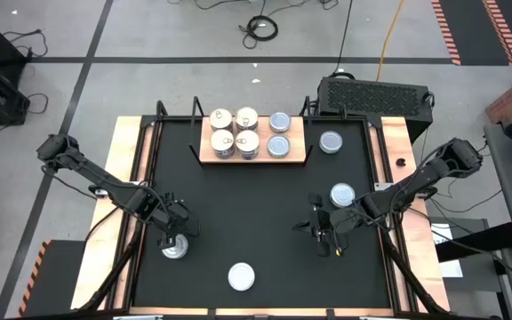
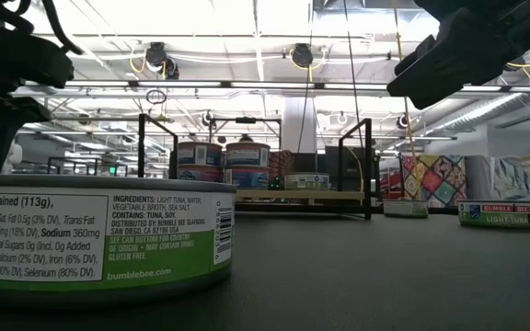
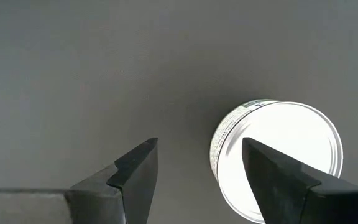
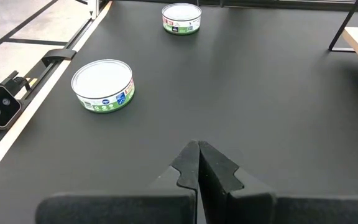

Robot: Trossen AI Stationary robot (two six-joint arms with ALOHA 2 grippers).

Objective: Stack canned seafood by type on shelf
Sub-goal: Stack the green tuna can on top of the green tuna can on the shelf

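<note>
High view: left gripper (image 1: 175,238) poised over a tin, right gripper (image 1: 325,233) idle on the black tabletop (image 1: 238,204).

Left wrist view shows the left gripper's two dark fingers (image 3: 135,174) spread wide, one of them overlapping the short round metal tin with a plain bright top and green-printed side (image 3: 277,155); nothing is pinched between them. From above, that tin (image 1: 175,248) sits near the table's front left edge. The right gripper's fingers are pressed together, holding nothing, hovering right of centre. A white-topped tin (image 1: 241,276) lies at front centre; two silvery-blue-topped tins (image 1: 342,194) lie to the right, one (image 1: 331,141) just beside the light wooden shelf board (image 1: 252,160). On that board stand four cream-topped tins (image 1: 236,132) and two silvery-blue ones (image 1: 279,134).
</note>
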